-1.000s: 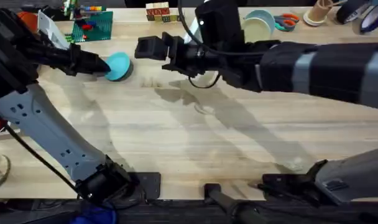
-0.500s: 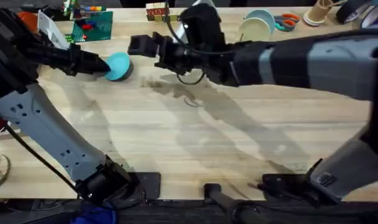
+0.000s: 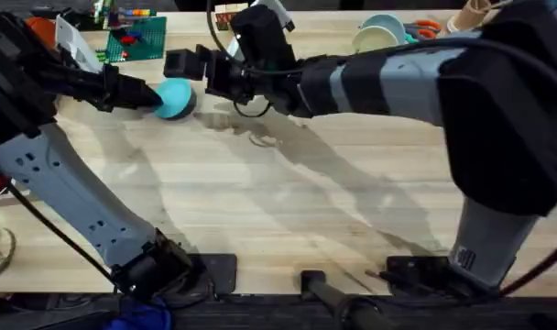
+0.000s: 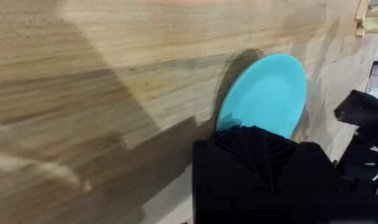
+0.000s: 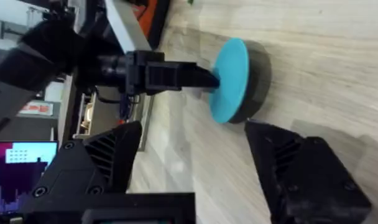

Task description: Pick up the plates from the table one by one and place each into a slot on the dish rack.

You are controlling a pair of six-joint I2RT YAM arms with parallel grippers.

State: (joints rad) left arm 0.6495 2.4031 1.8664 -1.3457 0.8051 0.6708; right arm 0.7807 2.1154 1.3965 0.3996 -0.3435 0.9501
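Right arm has swung further left across the bench [image 3: 288, 211] since a second ago; its gripper [image 3: 180, 63] now sits just beside the turquoise plate [image 3: 175, 95]. Fingers spread wide, nothing between them; in its wrist view they frame the plate [image 5: 231, 79] from either side, apart from it. Left gripper [image 3: 143, 94] unchanged, clamped on the plate's edge. Plate tilted up on edge, lower rim at the bench, far left of centre. Two more plates [image 3: 377, 35] stacked at the far edge. Green baseplate [image 3: 136, 37] behind the left arm.
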